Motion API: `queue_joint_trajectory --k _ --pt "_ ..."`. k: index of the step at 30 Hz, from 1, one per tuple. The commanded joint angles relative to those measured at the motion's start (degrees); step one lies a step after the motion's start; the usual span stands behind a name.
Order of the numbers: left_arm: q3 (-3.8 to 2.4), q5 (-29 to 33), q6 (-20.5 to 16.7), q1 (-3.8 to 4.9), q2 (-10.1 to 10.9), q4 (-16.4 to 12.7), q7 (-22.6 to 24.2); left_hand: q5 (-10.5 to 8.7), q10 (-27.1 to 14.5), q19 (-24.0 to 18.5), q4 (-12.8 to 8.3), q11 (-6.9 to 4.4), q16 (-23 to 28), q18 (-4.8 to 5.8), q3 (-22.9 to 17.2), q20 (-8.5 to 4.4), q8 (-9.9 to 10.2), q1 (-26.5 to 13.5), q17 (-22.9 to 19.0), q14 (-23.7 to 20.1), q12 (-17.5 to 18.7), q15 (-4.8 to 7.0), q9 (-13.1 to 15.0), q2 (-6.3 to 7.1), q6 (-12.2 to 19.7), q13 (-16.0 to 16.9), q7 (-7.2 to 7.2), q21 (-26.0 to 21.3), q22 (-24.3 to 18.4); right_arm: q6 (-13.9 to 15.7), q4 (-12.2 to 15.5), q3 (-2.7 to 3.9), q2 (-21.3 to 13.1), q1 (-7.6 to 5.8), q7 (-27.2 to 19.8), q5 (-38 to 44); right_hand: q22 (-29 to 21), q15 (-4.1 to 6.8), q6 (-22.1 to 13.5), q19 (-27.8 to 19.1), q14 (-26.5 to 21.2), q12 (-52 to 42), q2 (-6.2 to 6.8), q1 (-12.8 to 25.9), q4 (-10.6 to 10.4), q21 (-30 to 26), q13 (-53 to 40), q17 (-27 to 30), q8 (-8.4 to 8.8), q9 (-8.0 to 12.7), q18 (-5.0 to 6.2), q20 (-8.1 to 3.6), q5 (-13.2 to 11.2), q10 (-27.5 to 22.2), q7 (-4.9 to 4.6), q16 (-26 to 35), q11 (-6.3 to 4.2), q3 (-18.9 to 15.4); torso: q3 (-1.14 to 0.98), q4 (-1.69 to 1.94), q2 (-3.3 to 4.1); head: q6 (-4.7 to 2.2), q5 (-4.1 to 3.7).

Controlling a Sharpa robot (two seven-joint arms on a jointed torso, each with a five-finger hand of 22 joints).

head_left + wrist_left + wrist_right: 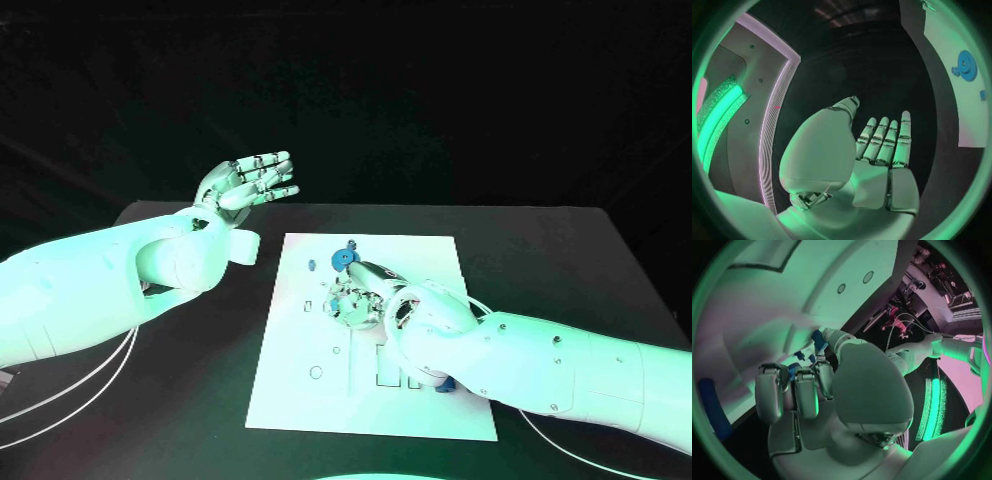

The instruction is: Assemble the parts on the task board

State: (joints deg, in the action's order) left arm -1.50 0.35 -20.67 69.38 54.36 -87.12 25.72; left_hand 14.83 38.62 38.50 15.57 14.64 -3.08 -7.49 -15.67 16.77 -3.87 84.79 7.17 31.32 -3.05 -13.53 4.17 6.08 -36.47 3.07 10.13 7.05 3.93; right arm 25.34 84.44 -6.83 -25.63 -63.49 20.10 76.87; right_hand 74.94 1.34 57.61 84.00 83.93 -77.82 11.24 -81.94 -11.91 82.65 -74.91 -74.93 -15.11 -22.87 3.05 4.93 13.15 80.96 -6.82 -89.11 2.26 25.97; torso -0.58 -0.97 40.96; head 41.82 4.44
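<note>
While the left hand (248, 182) was raised above the far left part of the black table (577, 260), off the board's left side, it held nothing, its fingers straight and a little apart with the palm turned downward; the left wrist view showed the same released hand (879, 150) with its fingers extended side by side against the dark background. The task board (418, 410), a white plate, lay in the middle of the table, its long side running away from the robot. The right hand (382, 300) was raised over the middle of the board, fingers curled over a cluster of small parts there. In the right wrist view the right hand's fingers (798, 390) were bent down over the white board (767, 305), with small blue pieces (804, 356) showing just past the fingertips, and the thumb reaching toward another blue piece (819, 340); whether the hand actually grasped any of them I could not tell. A round blue part (346, 258) sat on the far portion of the board, just beyond the right hand's fingertips, and it appeared too in the left wrist view as a blue disc (966, 65) on the white plate. A long blue piece (714, 407) lay near the board's edge in the right wrist view.
</note>
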Motion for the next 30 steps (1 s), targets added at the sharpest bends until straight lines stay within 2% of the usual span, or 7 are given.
queue_joint_trajectory --k 1,17,30 --pt "-0.03 0.12 1.05 0.03 -0.08 -0.05 0.34 0.03 0.37 0.33 -0.40 0.00 0.13 0.62 0.01 -0.15 0.08 0.40 -0.05 -0.27 -0.15 0.07 -0.05 0.12 -0.47 0.10 6.55 -0.19 0.05 -0.13 -0.42 -0.05 0.22 0.22 0.16 0.80 10.16 0.30 0.23 1.37 5.58 -0.30 -0.11 0.44 0.05 -0.17 -2.41 -12.99 -0.29 0.02 -1.07 -0.32 0.35 -0.07 0.05 -0.13 -0.12 0.25 -0.03 -0.01 0.00 0.00 0.04" --pt "-0.03 0.11 1.02 0.04 -0.02 -0.03 0.10 0.03 0.37 0.33 -0.40 0.00 0.13 0.62 0.01 -0.15 0.08 0.40 -0.05 -0.27 -0.15 0.07 -0.05 0.12 -0.47 0.10 6.55 -0.19 0.05 0.60 -1.29 -0.15 0.48 0.47 0.24 1.18 9.74 0.17 -1.00 0.96 5.54 0.29 0.78 1.06 0.52 -0.92 -1.91 -12.85 -0.07 0.14 -0.90 -0.29 0.22 -0.58 -0.29 -0.07 0.12 0.43 -0.03 -0.08 -0.02 0.15 0.26" --pt "-0.03 0.11 1.01 0.04 0.02 0.00 0.05 -0.01 0.63 0.38 -0.33 -0.02 0.13 0.62 0.06 -0.15 0.06 0.24 -0.19 -0.26 -0.17 0.07 -0.05 0.09 -0.59 0.11 6.55 -0.26 0.04 -0.21 -1.42 -0.25 0.54 0.53 0.29 1.60 9.47 -0.22 -2.14 0.67 5.48 1.19 2.25 2.47 0.61 -1.49 -1.12 -12.61 0.08 0.29 -0.78 0.01 -0.17 -1.42 -0.79 0.03 0.58 -0.05 -0.02 -0.04 -0.03 0.18 0.19"
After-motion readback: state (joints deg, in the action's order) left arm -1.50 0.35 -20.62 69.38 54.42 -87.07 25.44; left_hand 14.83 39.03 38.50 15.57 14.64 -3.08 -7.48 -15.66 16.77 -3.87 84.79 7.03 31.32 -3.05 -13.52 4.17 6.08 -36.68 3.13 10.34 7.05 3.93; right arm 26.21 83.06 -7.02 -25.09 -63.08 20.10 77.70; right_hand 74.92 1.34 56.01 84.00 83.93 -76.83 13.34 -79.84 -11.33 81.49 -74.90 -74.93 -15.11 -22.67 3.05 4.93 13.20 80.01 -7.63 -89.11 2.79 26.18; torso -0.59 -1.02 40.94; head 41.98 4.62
